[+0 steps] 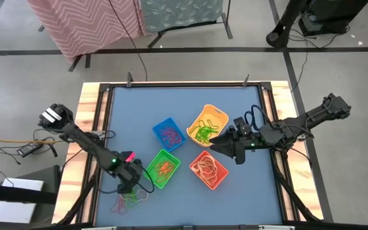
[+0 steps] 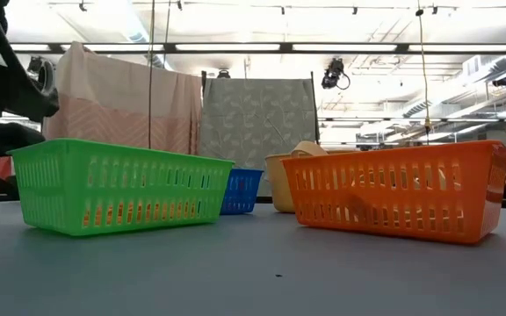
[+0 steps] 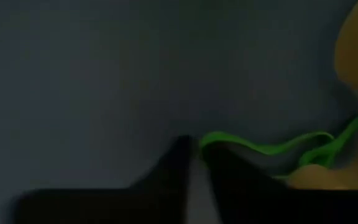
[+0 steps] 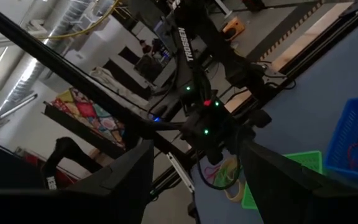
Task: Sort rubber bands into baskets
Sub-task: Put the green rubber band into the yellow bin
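Bands already lie in all four baskets — a small pile is left on the tabletop; left hand is narrowed on a green band, right hand held wide.

Four baskets cluster mid-table; left gripper low over loose rubber bands; right gripper between yellow basket and orange basket.

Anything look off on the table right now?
Baskets sit upright, nothing tipped. The colours don't match, though: the yellow basket holds green rubber bands, the green basket orange ones. An unsorted pile lies under the left claw.
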`<action>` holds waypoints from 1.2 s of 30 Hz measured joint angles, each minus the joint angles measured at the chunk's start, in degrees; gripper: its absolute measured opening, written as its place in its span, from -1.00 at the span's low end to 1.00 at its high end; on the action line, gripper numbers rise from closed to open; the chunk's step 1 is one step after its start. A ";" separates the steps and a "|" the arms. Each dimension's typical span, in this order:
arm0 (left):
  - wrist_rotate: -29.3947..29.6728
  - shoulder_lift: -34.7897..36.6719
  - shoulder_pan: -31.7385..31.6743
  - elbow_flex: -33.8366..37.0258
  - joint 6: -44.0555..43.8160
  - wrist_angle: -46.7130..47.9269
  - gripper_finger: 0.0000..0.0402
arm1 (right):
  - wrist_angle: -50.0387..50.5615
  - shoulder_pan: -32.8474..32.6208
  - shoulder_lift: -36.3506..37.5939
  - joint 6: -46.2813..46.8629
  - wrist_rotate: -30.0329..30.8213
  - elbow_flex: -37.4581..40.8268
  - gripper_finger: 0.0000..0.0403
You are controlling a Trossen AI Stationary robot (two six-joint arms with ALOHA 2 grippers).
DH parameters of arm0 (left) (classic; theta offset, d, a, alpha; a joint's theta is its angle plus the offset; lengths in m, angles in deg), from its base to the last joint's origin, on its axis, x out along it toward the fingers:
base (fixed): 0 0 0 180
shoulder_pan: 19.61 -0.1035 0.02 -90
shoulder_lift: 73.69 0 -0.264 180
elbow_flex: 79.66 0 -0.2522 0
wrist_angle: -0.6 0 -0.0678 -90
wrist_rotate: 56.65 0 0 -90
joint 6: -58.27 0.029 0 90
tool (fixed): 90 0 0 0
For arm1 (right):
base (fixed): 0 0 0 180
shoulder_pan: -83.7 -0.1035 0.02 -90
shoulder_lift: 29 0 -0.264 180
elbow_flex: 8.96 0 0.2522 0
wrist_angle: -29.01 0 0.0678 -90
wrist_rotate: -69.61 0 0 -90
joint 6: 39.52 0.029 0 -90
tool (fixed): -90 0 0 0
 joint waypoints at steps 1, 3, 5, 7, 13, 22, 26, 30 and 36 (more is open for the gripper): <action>-0.02 -0.04 0.02 -0.60 -0.04 0.90 -0.83 | 0.02 0.00 0.00 -0.18 0.00 0.00 0.25; 0.78 0.02 -0.04 -1.88 -0.40 3.19 -0.93 | 0.40 0.00 0.00 -0.23 -0.07 0.00 0.25; 2.85 0.40 -0.54 -3.15 -0.27 9.04 -0.97 | 0.42 0.00 0.00 -0.43 -0.09 0.00 0.25; 5.98 1.73 -1.55 -4.80 -0.19 13.23 -0.98 | 0.62 0.00 0.00 -0.62 -0.11 0.00 0.25; 13.88 10.90 -5.37 -8.53 1.34 24.78 -0.99 | 0.71 0.00 0.00 -0.65 -0.09 0.00 0.25; 29.66 18.29 -14.51 -19.69 4.42 33.54 -0.99 | -0.94 0.00 0.00 -0.65 0.14 0.00 0.25; 30.41 17.31 -21.46 -23.99 13.23 19.54 -1.00 | -3.78 0.00 0.00 -2.66 2.83 0.00 0.25; 26.18 13.03 -27.07 -24.22 21.41 -0.67 -1.00 | -8.93 0.22 0.02 -7.54 7.01 0.00 0.25; 19.66 -0.03 -32.88 -24.37 23.46 -23.70 -1.00 | -17.16 0.24 0.04 -15.11 9.62 0.00 0.25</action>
